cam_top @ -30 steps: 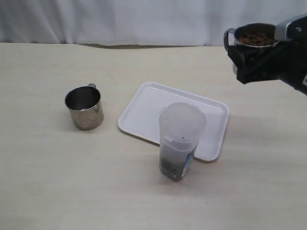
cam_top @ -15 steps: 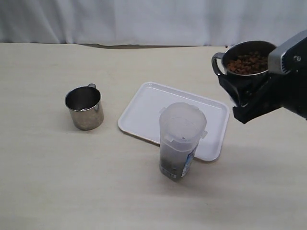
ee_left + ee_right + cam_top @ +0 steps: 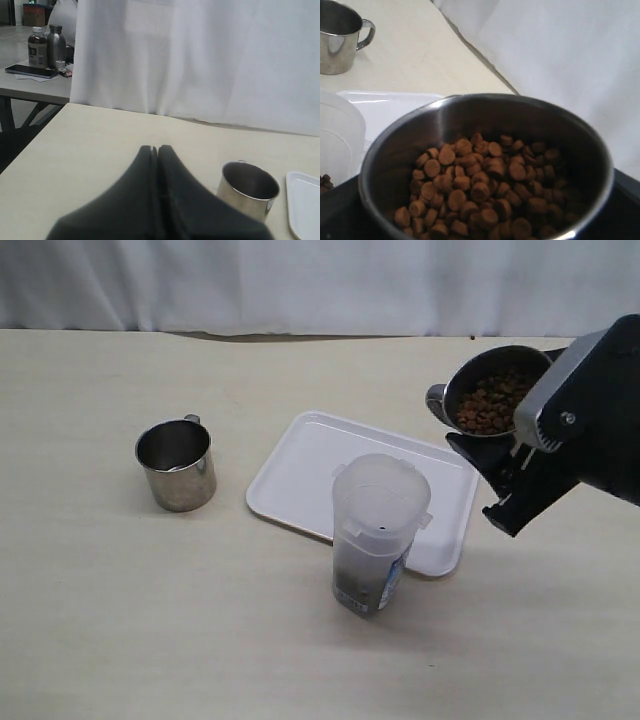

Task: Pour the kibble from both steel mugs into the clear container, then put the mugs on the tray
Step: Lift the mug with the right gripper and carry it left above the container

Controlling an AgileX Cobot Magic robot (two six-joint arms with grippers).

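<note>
1. Gripping the shiny cylindrical stainless-steel mug (image 3: 487, 390) round its body, the right tool (image 3: 492, 445) holds it in the air over the right end of the tabletop (image 3: 100, 620), jaws spread wide and clamped on the steel wall.
2. That mug is tipped with its mouth leaning toward the tall frosted clear plastic container (image 3: 378, 530), apparently to line up a pour. The small round brown kibble pellets (image 3: 480, 190) are heaped against the lower side of the mug, and none is spilling.
3. The clear container stands upright with its lid off, touching or just in front of the near edge of the flat white rectangular plastic tray (image 3: 310, 455). A dark layer low inside it looks like kibble already poured. The held mug is above and to the right of its rim, not yet over the opening.
4. The second steel mug (image 3: 177, 465) sits upright on the tabletop, left of the tray and well apart from it. It looks empty, so its share is probably done, and it waits to be moved to the tray.
5. The left tool (image 3: 157, 165) has its jaws pressed together on nothing. It hangs near that empty mug, out of the pouring arm's way.
6. Judged next: carry the mug's lip over the opening before tipping further, or pellets may scatter onto the tray.
</note>
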